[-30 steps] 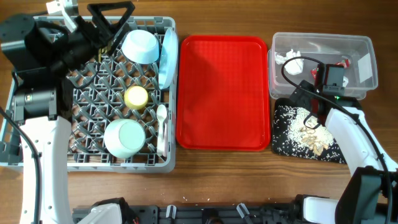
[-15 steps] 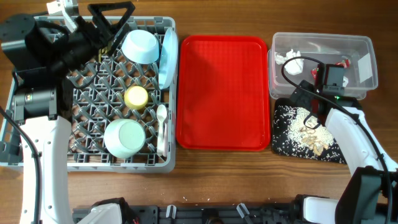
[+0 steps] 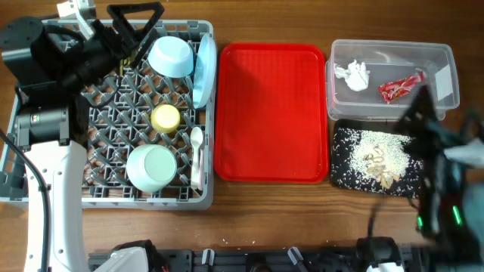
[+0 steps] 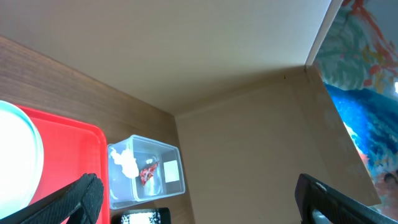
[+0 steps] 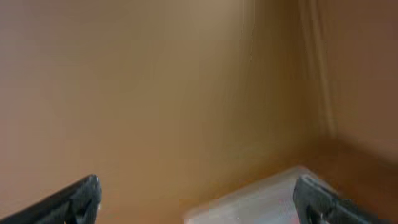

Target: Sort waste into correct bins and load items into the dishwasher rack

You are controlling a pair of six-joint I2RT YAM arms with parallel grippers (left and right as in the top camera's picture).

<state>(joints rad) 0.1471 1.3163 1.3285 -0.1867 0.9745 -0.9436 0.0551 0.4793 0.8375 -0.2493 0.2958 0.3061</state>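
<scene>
Waste lies well off to the right of the left end effector (image 3: 136,17). The crumpled tissue (image 3: 353,74) and red wrapper (image 3: 400,86) are inside the clear tub (image 3: 446,53), and the rice scraps (image 3: 374,155) are heaped in the black tray (image 3: 344,174) just in front of it. The wrapper's long axis runs slantwise, its right end farther back.

The right arm (image 3: 446,177) is a blurred shape over the black tray's right end and hides that corner, so the right end effector (image 5: 196,193) cannot be read from above. Its wrist view, also blurred, shows both fingers at the bottom corners, spread wide with nothing between them.

The left end effector hangs over the back edge of the rack (image 3: 106,198), its fingers likewise wide apart and empty. Just right of it sits the blue bowl (image 3: 170,57), with the blue plate (image 3: 203,68) standing on edge beyond. The yellow cup (image 3: 165,118) and pale green dish (image 3: 151,168) lie nearer the front. The spoon (image 3: 196,155) lies front to back, bowl end rearward. On the surface, the red tray (image 3: 271,113) lies between rack and bins.
</scene>
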